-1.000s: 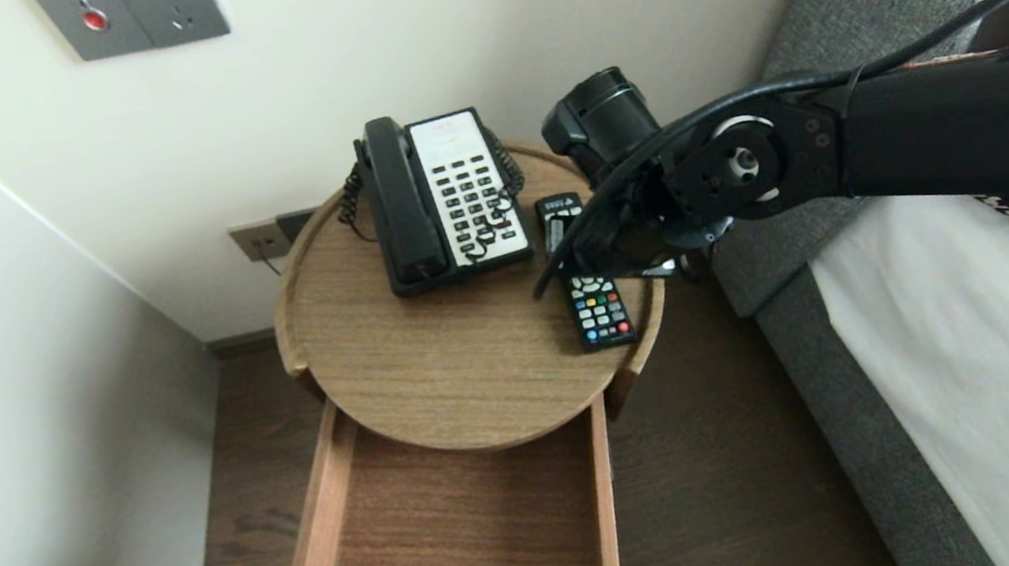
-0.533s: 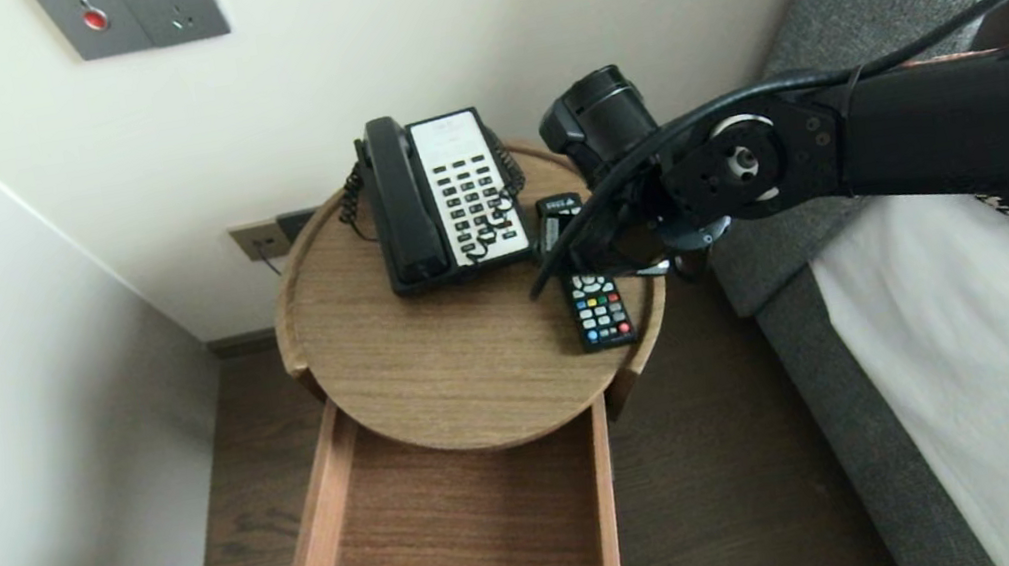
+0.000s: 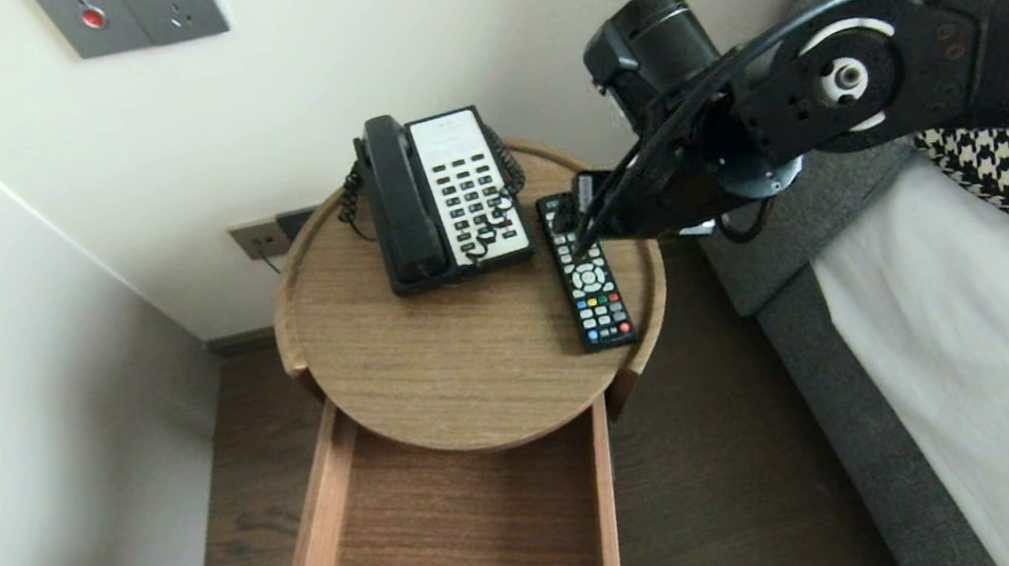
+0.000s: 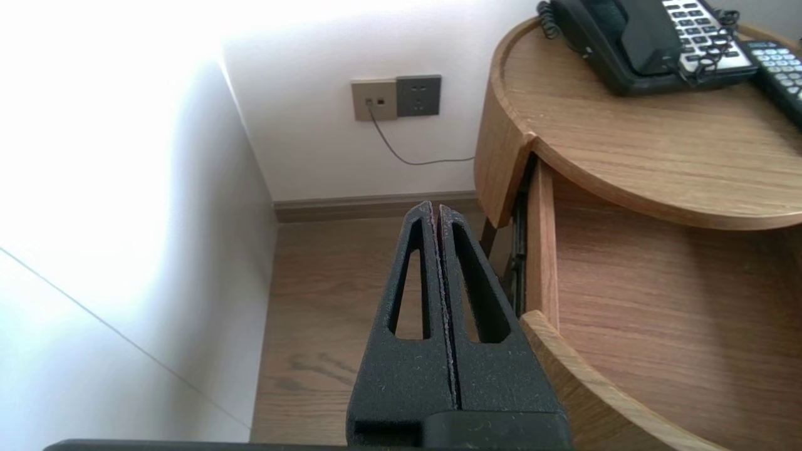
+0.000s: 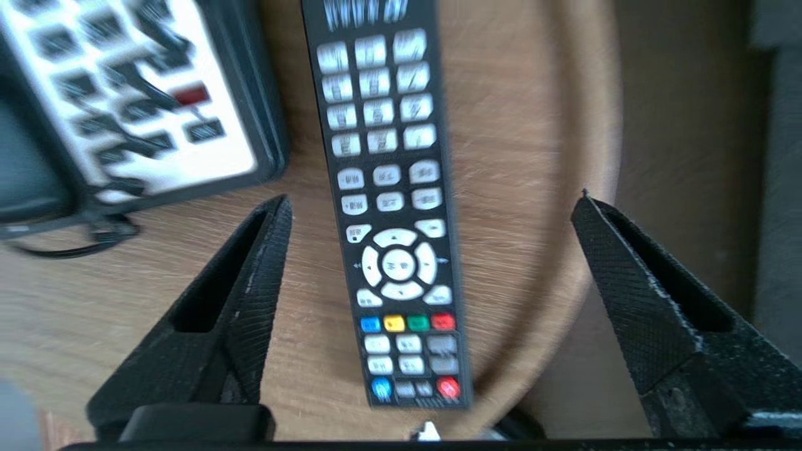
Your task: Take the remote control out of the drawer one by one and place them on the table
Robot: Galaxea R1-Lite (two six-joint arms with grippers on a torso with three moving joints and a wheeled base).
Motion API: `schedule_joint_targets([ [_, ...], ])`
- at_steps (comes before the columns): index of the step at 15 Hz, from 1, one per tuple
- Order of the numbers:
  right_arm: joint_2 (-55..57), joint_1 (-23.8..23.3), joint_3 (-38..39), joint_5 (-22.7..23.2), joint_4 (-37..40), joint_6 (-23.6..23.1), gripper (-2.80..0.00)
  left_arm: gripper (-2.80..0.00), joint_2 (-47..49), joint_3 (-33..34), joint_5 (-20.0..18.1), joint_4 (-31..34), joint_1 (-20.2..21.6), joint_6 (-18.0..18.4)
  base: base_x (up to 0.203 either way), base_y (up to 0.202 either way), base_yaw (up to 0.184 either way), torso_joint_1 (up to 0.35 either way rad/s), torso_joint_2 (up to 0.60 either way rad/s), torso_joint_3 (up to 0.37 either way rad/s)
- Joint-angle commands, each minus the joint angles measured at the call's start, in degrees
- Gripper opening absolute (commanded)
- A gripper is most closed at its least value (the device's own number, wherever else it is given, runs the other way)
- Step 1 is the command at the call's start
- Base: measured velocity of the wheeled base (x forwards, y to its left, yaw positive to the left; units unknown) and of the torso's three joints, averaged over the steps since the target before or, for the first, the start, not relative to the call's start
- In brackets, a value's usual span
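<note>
Remote (image 3: 589, 282), slim, black, with white and coloured buttons, lies flat beneath right hand (image 5: 432, 197), spread wide.

Round wooden tabletop (image 3: 438, 374), raised rim at back. Black-and-white corded telephone (image 3: 442, 197) at rear. TV remote control (image 3: 591, 287) just beside it, buttons up, near right edge.

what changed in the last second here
The right gripper opened wide, letting go of the remote, and lifted up and to the right. The remote, phone, table and open drawer stayed put; the left gripper stays shut beside the drawer.
</note>
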Motion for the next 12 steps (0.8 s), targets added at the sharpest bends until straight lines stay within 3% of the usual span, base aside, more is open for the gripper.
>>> schedule_joint_targets([
  [1,-3.65,0.11,0.10,-0.82,0.57,-0.42,0.00,-2.80,-0.20,2.29,-0.02,-0.12,0.01,-0.05,0.000,0.000,0.000,0.000,0.00,0.000],
  [2,-4.78,0.18,0.11,-1.62,1.71,-0.56,0.00,-2.80,-0.20,2.29,-0.02,-0.12,0.01,0.02,0.000,0.000,0.000,0.000,0.00,0.000],
  [3,-5.86,0.26,0.11,-2.78,2.72,-0.59,-2.80,-2.80,-0.20,2.29,-0.02,-0.12,0.01,0.02,0.000,0.000,0.000,0.000,0.00,0.000],
  [8,-12.39,0.35,0.24,-3.61,10.31,-0.77,-2.80,-2.80,-0.20,2.29,-0.02,-0.12,0.01,0.02,0.000,0.000,0.000,0.000,0.00,0.000],
  [12,-19.61,-0.16,5.24,-3.14,16.60,-0.28,-2.80,-2.80,-0.20,2.29,-0.02,-0.12,0.01,0.02,0.000,0.000,0.000,0.000,0.00,0.000],
])
